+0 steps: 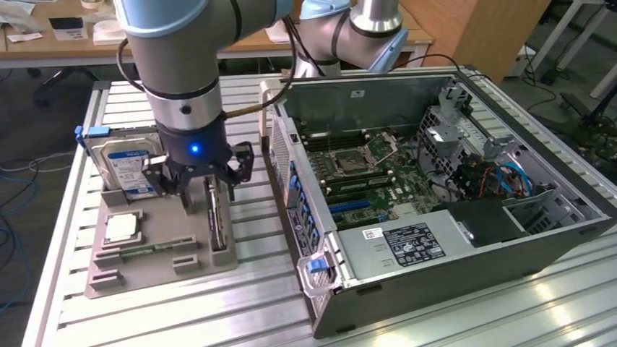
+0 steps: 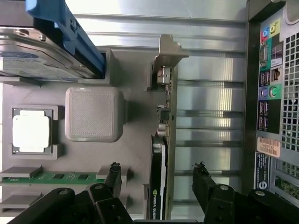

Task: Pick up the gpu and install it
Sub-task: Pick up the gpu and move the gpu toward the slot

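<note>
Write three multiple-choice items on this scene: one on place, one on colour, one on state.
1. The gpu stands: A in the gray holder; B in the computer case; C on the floor.
2. The hard-drive carrier is: A red; B blue; C yellow.
3. The end effector is: A shut on the gpu; B open astride the gpu; C shut, empty.
Answers: 1 A, it sits on edge in a holder slot; 2 B, its plastic rail is blue; 3 B, gaps show either side of the card.

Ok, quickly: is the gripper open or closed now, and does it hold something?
Gripper: open, holding nothing; one finger on each side of the gpu, not touching it.
</note>
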Controlling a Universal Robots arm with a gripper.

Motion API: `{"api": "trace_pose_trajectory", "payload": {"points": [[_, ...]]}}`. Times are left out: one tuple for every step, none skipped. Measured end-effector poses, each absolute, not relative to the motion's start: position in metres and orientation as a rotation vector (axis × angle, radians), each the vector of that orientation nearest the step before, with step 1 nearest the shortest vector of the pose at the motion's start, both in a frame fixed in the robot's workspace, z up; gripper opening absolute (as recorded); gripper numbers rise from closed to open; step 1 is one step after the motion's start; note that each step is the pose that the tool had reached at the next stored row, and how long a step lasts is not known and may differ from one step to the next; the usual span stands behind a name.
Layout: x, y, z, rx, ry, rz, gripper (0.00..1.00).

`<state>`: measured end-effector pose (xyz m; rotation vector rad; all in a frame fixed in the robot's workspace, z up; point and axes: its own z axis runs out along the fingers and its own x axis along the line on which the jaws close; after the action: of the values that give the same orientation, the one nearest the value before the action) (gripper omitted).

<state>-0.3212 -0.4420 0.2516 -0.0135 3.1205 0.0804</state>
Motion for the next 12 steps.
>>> {"api": "trace_pose_trajectory", "payload": {"points": [[-0.321, -0.442, 0.248, -0.013, 3.12, 0.08, 0.72], [-0.321, -0.442, 0.246, -0.013, 3.12, 0.08, 0.72], [-0.321, -0.442, 0.244, -0.013, 3.12, 0.08, 0.72], [-0.321, -0.442, 0.243, -0.013, 3.12, 0.08, 0.72], [-0.321, -0.442, 0.241, -0.013, 3.12, 0.08, 0.72], [-0.321, -0.442, 0.239, -0.013, 3.12, 0.08, 0.72], [-0.321, -0.442, 0.237, -0.013, 3.121, 0.08, 0.72], [-0.321, -0.442, 0.235, -0.013, 3.121, 0.08, 0.72], [-0.321, -0.442, 0.233, -0.013, 3.121, 0.08, 0.72], [-0.321, -0.442, 0.232, -0.013, 3.121, 0.08, 0.72], [-0.321, -0.442, 0.23, -0.013, 3.121, 0.08, 0.72], [-0.321, -0.442, 0.228, -0.013, 3.121, 0.08, 0.72]]}}
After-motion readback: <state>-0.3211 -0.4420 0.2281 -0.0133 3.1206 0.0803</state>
